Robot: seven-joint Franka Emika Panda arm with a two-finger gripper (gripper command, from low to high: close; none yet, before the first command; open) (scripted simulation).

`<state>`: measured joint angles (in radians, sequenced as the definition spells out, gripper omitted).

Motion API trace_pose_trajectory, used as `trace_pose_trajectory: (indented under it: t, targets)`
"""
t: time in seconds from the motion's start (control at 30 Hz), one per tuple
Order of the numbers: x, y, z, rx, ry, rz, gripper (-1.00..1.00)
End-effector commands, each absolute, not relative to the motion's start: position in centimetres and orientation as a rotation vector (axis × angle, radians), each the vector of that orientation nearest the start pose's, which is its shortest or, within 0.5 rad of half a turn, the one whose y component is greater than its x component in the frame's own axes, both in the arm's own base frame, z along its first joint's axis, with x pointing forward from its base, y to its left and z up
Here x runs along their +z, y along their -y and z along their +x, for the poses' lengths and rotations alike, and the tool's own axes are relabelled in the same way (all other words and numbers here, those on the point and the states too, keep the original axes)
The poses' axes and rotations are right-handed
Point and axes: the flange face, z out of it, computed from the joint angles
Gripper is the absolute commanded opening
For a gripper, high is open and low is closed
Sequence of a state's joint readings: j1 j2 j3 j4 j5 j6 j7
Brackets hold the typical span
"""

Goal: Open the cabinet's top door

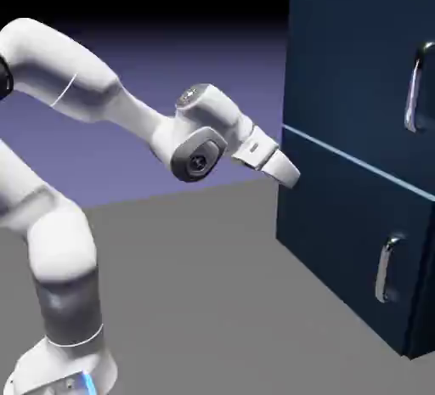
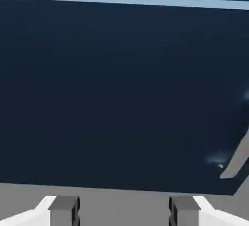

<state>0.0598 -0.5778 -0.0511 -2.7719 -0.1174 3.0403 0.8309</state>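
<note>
Tool [image 2: 124,211] open: fingertips apart, nothing between them, grey floor [image 2: 124,205] seen in the gap. In the exterior view, tool points toward the cabinet [image 1: 361,160] and slants downward. Top door [image 1: 357,66], closed, lies above and beyond the tool; its upright silver handle [image 1: 415,87] is up and to the exterior view's right of the tool, well apart from it. Pale blue strip [image 1: 357,160] runs beneath that door. Lower door [image 1: 348,223], also closed, fills most of the hand view; its handle [image 1: 385,270] sits lower than the tool, again to the exterior view's right.
</note>
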Motion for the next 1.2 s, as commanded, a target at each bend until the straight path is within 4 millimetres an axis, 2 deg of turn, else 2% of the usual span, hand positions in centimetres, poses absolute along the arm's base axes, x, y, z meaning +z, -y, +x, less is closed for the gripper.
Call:
trace_pose_trajectory:
  t: [0.0,0.3,0.6,0.9,1.17]
  targets:
    - [48.8,-1.4,39.6,-1.110,-0.903,-2.435,0.00]
    - [55.3,-2.7,40.3,-1.266,-0.813,-2.304,0.00]
    - [60.4,-2.4,40.4,-1.399,-0.748,-2.163,0.00]
    - [63.7,-0.6,40.5,-1.507,-0.705,-2.028,0.00]
    - [65.0,2.2,41.2,-1.583,-0.683,-1.923,0.00]
